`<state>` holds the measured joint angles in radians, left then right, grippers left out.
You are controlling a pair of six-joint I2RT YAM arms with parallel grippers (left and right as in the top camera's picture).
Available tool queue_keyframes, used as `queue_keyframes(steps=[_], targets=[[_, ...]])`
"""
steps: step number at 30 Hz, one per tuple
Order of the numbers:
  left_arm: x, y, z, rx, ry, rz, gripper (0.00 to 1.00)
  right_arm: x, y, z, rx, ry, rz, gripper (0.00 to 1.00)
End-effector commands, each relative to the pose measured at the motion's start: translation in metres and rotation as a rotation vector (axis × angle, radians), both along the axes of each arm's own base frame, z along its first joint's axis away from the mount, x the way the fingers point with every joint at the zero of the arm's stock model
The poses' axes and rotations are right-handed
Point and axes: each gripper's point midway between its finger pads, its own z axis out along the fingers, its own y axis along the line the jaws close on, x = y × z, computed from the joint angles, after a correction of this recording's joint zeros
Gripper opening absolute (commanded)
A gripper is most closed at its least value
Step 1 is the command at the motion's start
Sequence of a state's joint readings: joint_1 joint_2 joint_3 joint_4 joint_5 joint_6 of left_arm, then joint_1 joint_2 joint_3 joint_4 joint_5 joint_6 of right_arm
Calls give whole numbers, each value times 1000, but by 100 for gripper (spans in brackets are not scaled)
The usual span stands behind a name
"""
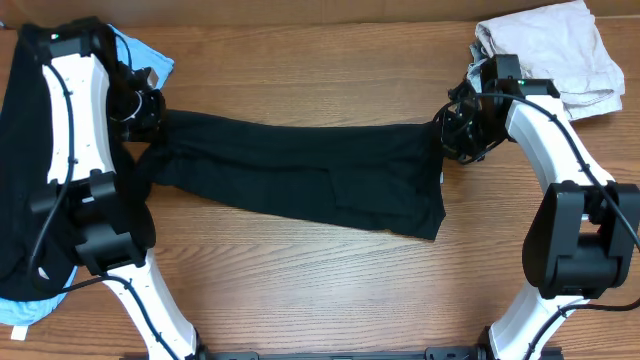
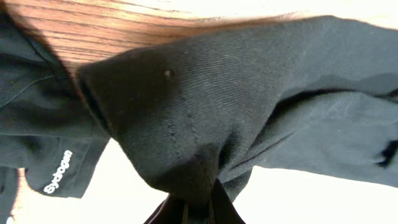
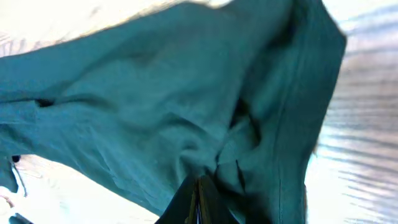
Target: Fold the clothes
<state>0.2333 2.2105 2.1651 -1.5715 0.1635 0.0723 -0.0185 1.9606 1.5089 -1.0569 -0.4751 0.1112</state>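
My left gripper (image 1: pixel 146 110) is pinched tight on the left end of the black T-shirt (image 1: pixel 300 170), with cloth wadded right into the jaws in the left wrist view. My right gripper (image 1: pixel 452 133) is clamped on the right end, fabric gathered at its tips. The shirt lies as a stretched band across the middle of the table (image 1: pixel 300 290), between both arms, its near-right corner hanging loose. I read this step as straightening it out before a fold. To do it well I'd hold both pinches firm, pull evenly so there's no twist, and let the loose edge lay flat. I'd also stay off the black pile (image 1: pixel 20 160) and light-blue garment (image 1: pixel 150 55) on my left and the beige clothes (image 1: pixel 550 50) on my right. Risk: the wadded left end may fold lumpy.
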Motion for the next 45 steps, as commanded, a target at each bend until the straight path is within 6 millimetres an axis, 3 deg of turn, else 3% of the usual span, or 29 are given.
queue_keyframes(steps=[1,5,8,15,20,24,28,34,39,45], targets=[[9,-17,8,68,-27,-59,4,0,4,7,26,-10,-14,4],[19,-53,7,79,-60,-147,4,7,0,14,29,-42,-22,4],[22,-80,7,80,-71,-205,4,14,-3,31,27,-90,-22,4],[19,-135,7,73,-77,-274,4,26,-19,107,17,-269,-57,4],[15,-166,4,60,-84,-340,4,26,-28,136,7,-333,-78,6],[12,-195,-3,39,-94,-388,4,25,-34,141,4,-343,-91,6],[7,-209,-14,39,-84,-409,4,25,-34,141,4,-344,-92,7],[-6,-219,-36,41,-42,-440,13,25,-36,140,-6,-343,-95,7],[-10,-221,-47,41,-27,-440,13,25,-36,140,-6,-342,-95,7],[-11,-230,-46,-9,-23,-422,9,25,-36,140,-7,-342,-95,7]])
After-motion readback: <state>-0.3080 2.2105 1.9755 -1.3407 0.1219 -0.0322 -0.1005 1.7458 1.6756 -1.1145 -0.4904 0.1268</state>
